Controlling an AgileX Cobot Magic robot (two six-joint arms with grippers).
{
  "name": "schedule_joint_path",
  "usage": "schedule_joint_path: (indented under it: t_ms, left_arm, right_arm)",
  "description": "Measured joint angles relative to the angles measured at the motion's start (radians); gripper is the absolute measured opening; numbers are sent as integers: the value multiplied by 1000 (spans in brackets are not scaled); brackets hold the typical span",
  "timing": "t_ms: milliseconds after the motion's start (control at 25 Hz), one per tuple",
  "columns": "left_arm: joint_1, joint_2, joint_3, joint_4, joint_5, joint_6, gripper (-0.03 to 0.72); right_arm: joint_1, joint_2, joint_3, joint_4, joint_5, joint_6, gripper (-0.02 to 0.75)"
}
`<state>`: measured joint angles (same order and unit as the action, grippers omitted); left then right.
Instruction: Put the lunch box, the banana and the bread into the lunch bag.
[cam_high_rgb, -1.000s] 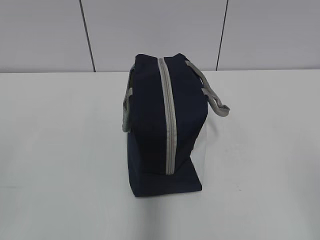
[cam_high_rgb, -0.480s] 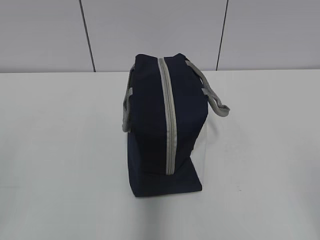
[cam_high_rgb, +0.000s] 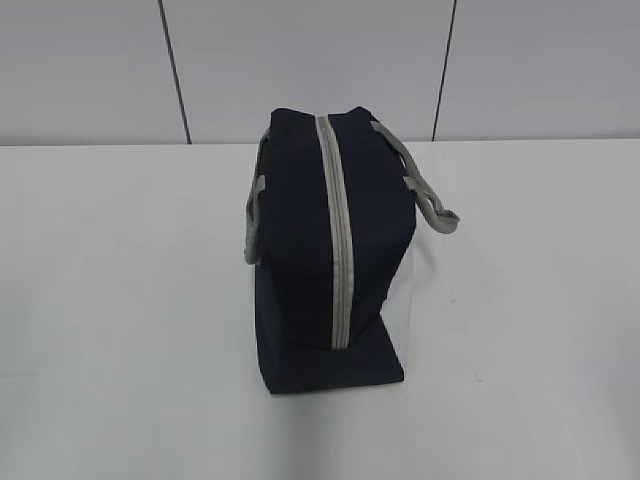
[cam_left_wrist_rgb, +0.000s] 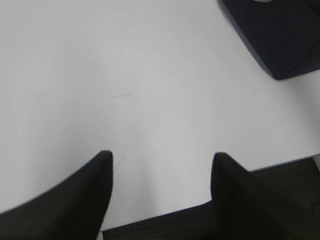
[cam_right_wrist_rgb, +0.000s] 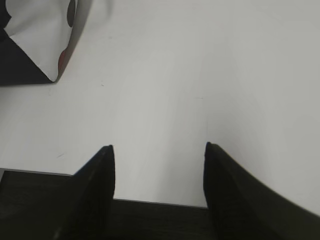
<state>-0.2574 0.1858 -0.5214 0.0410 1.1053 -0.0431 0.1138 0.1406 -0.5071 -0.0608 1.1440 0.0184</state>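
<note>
Both grippers hang with their jaws spread apart and nothing between them. On the left wrist view the left gripper (cam_left_wrist_rgb: 160, 175) shows two dark fingers over bare white table (cam_left_wrist_rgb: 125, 90), close to the table's near edge, with only a navy corner of the bag at the upper right. The right gripper (cam_right_wrist_rgb: 157, 170) looks the same: two dark fingers wide apart over the tabletop near its front edge, empty, with a corner of the bag's white end panel at the upper left. Neither arm appears in the exterior view, so both sit well back from the work.

Farther out, in the middle of the table, stands the large navy-blue fabric lunch bag (cam_high_rgb: 300, 250), with its grey zipper (cam_high_rgb: 340, 240) running along the top toward the camera and appearing closed along its visible length. Grey strap handles (cam_high_rgb: 430, 205) droop to either side. Behind it is a plain grey panelled wall (cam_high_rgb: 300, 60).

No lunch box, banana or bread shows in any view; whether they are already inside the bag or simply out of frame cannot be told.

Judging by the closed zipper and the idle arms, this is either the very start or the finish. If it is the start, the next move calls for one gripper to steady the bag while the other finds the zipper pull and draws it open.
</note>
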Motion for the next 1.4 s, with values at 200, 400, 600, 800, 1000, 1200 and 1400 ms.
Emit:
schedule_joint_path:
  t_ms: [200, 400, 600, 800, 1000, 1200, 1400]
  left_arm:
    - [2, 0, 0, 0, 0, 0, 434]
    - [47, 0, 0, 0, 0, 0, 434]
    - [128, -1, 0, 0, 0, 0, 434]
    - [196, -50, 0, 0, -1, 0, 434]
    - [244, -143, 0, 0, 0, 0, 434]
    - [274, -200, 0, 0, 2, 0, 434]
    - [276, -201, 0, 0, 2, 0, 434]
  right_arm:
    - [0, 0, 0, 0, -1, 2, 419]
    - [0, 0, 0, 0, -1, 3, 419]
    - [-11, 0, 0, 0, -1, 3, 419]
    - [-28, -2, 0, 0, -3, 3, 419]
    - [-28, -21, 0, 0, -3, 3, 419]
    - [-28, -48, 0, 0, -3, 3, 418]
    - [-28, -115, 0, -1, -3, 3, 418]
